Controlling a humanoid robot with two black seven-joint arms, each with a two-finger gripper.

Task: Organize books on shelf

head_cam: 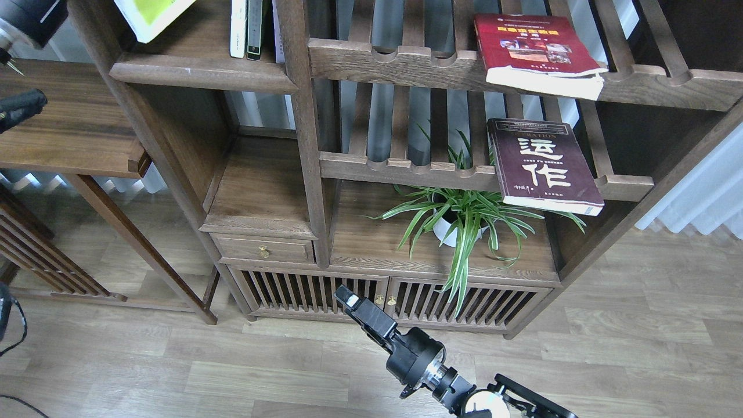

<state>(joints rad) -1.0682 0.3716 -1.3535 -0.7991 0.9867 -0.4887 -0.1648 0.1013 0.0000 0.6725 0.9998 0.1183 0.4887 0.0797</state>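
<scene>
A yellow-green book [152, 15] hangs tilted over the left end of the dark-brown plank shelf [203, 68], cut off by the view's top edge. What holds it is out of view. A thick part of my left arm [29, 17] shows at the top left corner, a dark piece of it at the left edge just below, and a black cable lower down. The red book [531, 46] lies flat on the upper slatted rack. On the lower slatted rack lies the dark maroon book [543, 165] with white characters. My right gripper [348, 299] hovers low in front of the cabinet doors, dark and end-on, far from all the books.
Thin white and dark upright books [245, 29] stand at the shelf's right end. A potted spider plant [458, 215] sits under the lower rack. A side table [69, 128] stands at the left, a white curtain [708, 191] at the right.
</scene>
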